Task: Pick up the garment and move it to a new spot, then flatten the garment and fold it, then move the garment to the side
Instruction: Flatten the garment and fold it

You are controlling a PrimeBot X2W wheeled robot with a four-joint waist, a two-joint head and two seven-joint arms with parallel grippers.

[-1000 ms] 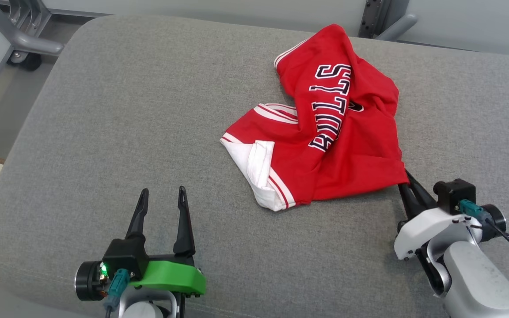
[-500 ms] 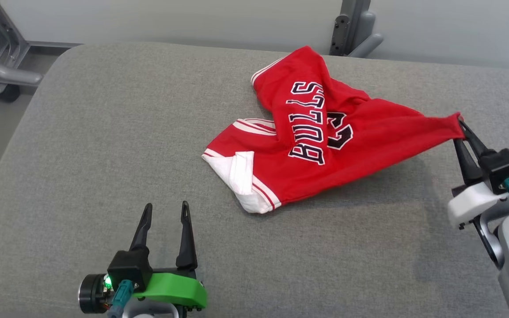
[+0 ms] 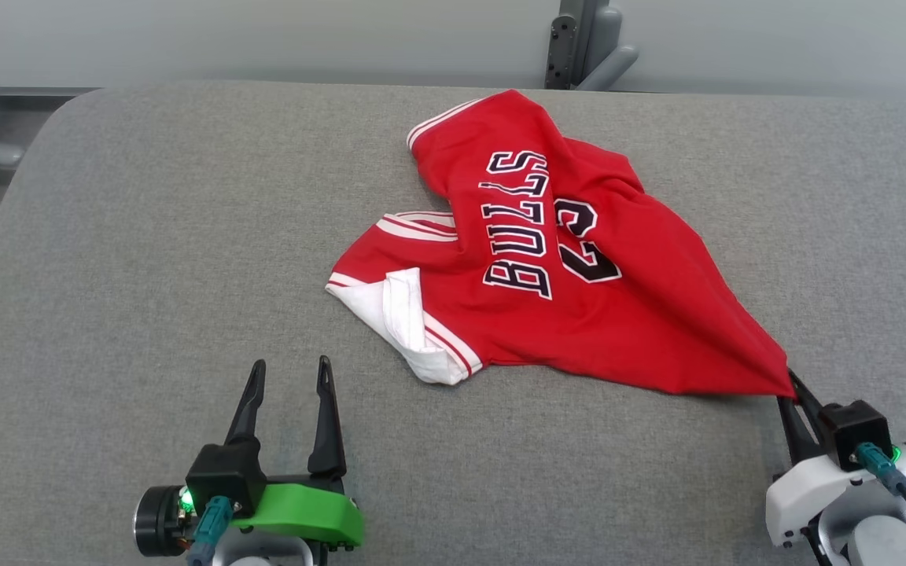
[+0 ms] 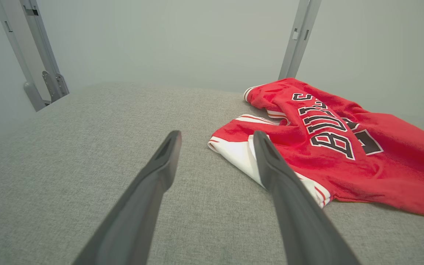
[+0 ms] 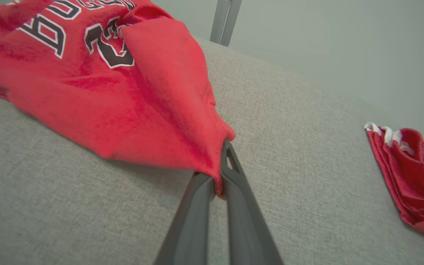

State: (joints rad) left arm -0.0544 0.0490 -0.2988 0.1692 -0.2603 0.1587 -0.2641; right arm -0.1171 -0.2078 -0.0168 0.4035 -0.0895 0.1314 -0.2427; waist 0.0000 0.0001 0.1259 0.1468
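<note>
My right gripper (image 3: 789, 387) is pinched shut on one corner of the red jersey (image 3: 563, 299), with the cloth drawn to a taut point between my two fingers. The jersey lies crumpled near the middle of the grey padded table (image 3: 146, 236). Its bulk is toward 11 o'clock from my right gripper, and a white-lined hem is turned over at its 8 o'clock edge. My left gripper (image 3: 289, 363) is spread wide and empty, at 7 o'clock of the jersey and apart from it.

I judge the step in hand to be spreading the jersey out by its corner. To do it well I should draw the corner outward, low over the table (the table's weave looks grippy). I should also keep the pinch firm, since I have only a small bite of cloth, and steer away from the other red cloth (image 5: 414, 173) at 3 o'clock so the two don't tangle.
</note>
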